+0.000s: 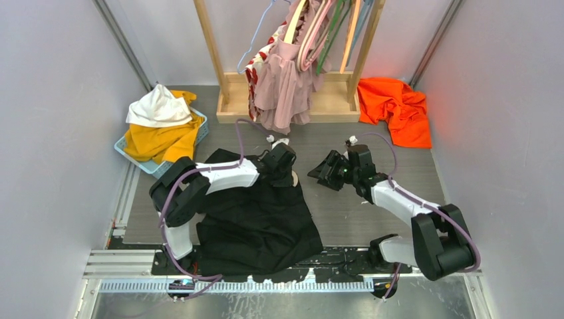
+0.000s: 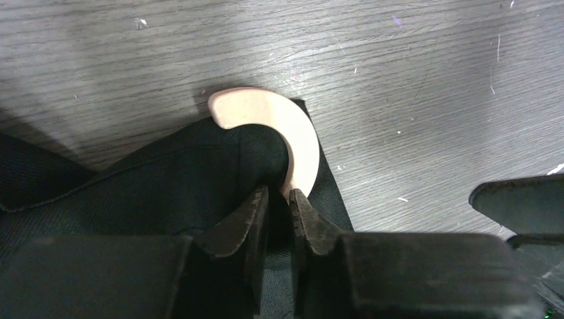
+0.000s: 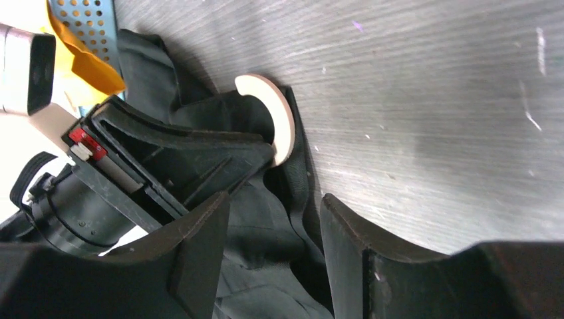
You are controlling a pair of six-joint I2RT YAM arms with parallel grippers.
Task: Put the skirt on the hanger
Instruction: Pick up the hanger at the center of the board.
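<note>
The black skirt (image 1: pixel 256 219) lies spread on the grey table in front of the left arm. A pale wooden hanger hook (image 2: pixel 292 126) sticks out of its top edge; the rest of the hanger is hidden under the fabric. My left gripper (image 1: pixel 282 163) is slightly open at the base of the hook. My right gripper (image 1: pixel 326 171) is open just right of it, its fingers short of the skirt's edge (image 3: pixel 266 239), gripping nothing. The hook (image 3: pixel 279 113) and the left gripper (image 3: pixel 186 159) show in the right wrist view.
A wooden rack (image 1: pixel 223 73) at the back carries several hangers and a pink dress (image 1: pixel 286 86). An orange garment (image 1: pixel 399 109) lies at the back right. A blue basket (image 1: pixel 136 156) with yellow and white clothes stands at the left.
</note>
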